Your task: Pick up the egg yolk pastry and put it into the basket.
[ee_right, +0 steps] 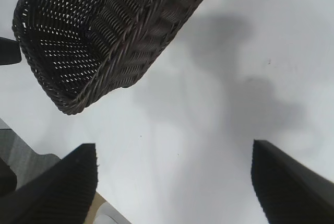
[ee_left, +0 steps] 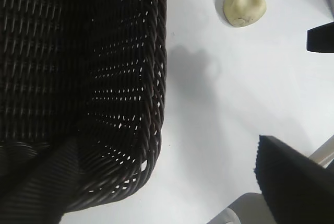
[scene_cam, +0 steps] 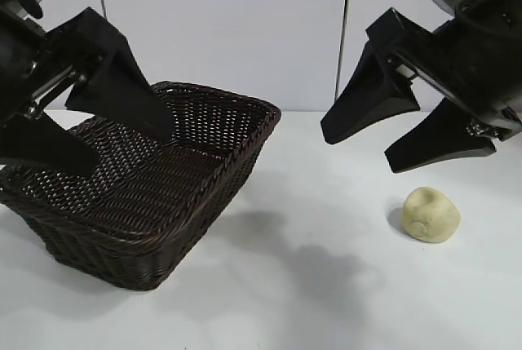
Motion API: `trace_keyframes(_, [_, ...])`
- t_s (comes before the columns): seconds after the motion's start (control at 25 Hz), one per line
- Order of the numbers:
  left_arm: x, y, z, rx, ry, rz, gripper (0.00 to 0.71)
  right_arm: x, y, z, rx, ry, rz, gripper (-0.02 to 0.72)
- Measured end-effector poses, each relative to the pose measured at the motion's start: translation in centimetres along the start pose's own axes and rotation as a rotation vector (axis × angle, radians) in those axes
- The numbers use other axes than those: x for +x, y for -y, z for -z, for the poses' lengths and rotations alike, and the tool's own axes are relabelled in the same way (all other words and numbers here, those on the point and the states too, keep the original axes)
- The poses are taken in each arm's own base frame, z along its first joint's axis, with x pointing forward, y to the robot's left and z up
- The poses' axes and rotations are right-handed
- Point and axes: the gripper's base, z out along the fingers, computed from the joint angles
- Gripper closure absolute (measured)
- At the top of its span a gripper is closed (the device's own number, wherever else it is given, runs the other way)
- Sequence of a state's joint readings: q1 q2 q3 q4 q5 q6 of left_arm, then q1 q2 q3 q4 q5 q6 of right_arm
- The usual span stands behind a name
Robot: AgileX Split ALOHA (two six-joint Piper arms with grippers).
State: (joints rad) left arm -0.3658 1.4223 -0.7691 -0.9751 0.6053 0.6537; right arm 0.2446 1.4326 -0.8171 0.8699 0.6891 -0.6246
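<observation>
Right end effector (scene_cam: 408, 138) hovers open above table beside unlabelled egg yolk pastry (scene_cam: 432, 214).

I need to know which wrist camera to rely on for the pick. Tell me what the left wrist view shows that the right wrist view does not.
Only the left wrist view shows the egg yolk pastry, lying on the white table apart from the basket. Only the right wrist view shows the open right gripper from close up, over bare table, and the basket's outer side. Both show the dark wicker basket and the white table; neither gripper holds anything.
</observation>
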Motion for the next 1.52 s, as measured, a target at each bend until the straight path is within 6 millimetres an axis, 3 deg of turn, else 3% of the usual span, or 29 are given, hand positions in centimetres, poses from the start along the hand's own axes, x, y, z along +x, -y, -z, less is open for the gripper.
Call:
trace_keyframes(1.12, [-0.3,-0.1,0.0,-0.013,0.025,0.027,0.051,0.0,0.0,0.0,0.000,0.000,0.000,0.122])
trace_keyframes(1.36, [-2.2,1.8,1.4,0.064,0.020,0.095,0.051,0.0,0.0,0.0,0.000,0.000,0.000,0.122])
trace_keyframes(1.52, [-3.4,2.3,2.6,0.015,0.022,0.188,0.051,0.0,0.0,0.0,0.000,0.000,0.000,0.122])
